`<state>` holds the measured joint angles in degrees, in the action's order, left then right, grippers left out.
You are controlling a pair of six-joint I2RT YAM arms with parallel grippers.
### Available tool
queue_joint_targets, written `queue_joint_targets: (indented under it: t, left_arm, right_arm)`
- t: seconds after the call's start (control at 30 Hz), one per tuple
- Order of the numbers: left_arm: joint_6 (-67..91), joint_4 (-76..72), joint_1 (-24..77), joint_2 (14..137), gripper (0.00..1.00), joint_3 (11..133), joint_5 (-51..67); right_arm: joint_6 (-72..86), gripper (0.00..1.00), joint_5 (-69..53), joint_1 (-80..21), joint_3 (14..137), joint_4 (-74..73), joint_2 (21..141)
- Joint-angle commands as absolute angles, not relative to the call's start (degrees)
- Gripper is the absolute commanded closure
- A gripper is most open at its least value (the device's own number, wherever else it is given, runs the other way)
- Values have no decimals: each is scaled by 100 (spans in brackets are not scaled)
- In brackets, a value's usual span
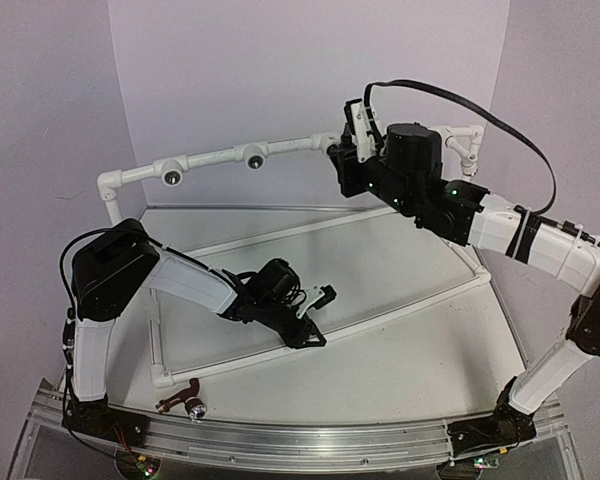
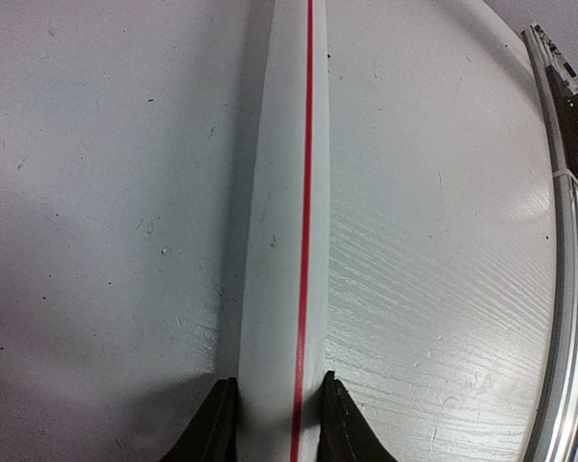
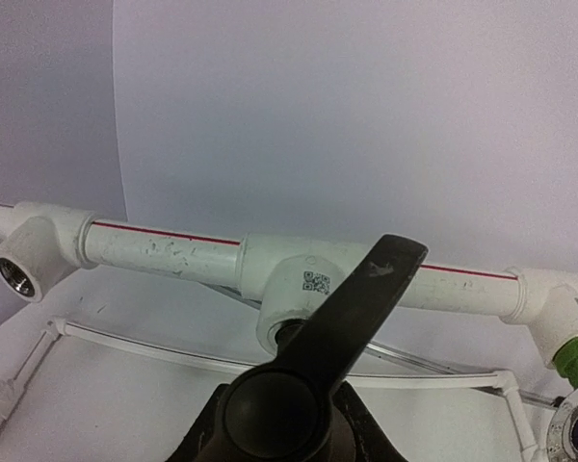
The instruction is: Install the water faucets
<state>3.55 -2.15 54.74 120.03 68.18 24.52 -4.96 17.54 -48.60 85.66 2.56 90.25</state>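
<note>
Our right gripper (image 3: 281, 438) is clamped on the black faucet (image 3: 361, 303) and holds it at the mouth of the middle tee socket (image 3: 289, 279) on the raised pipe (image 3: 164, 245), at about 1 o'clock over the table (image 1: 410, 340). Our left gripper (image 2: 276, 385) is closed around the low front pipe (image 2: 275, 192), one finger on each side, near 6 o'clock.

The green faucet (image 3: 573, 354) sits in the next tee to the right on the raised pipe. The reddish-brown faucet (image 1: 180, 402) lies loose on the table's near edge, at about 7 o'clock.

We judge cross-threading the main risk: if the black faucet meets the socket tilted, turning it would jam it. If our left grip slips, the frame could swing under that twist. The long lever could also strike the pipe.

For writing, we find only a small QR code (image 3: 315, 282) on the tee, with no legible words or brand, and a thin red line along each pipe.
</note>
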Motion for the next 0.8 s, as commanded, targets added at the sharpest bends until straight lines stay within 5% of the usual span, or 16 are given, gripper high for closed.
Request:
queue_joint_targets:
  t: [0.0, 0.2, 0.5, 0.77]
  left_arm:
    - [805, 1468, 5423, 12752, 92, 6300, 1897]
    - [809, 1468, 5424, 12752, 92, 6297, 1883]
    - [835, 1469, 5423, 12811, 92, 6331, 1881]
    - [872, 1465, 5376, 12861, 93, 6401, 1696]
  right_arm:
    - [400, 100, 1863, -4637, 8497, 368, 8795]
    - [552, 77, 1671, -4641, 8521, 210, 8689]
    - [503, 17, 1020, -4649, 8309, -674, 8092]
    - [-202, 2, -331, -4648, 7816, -1697, 7008]
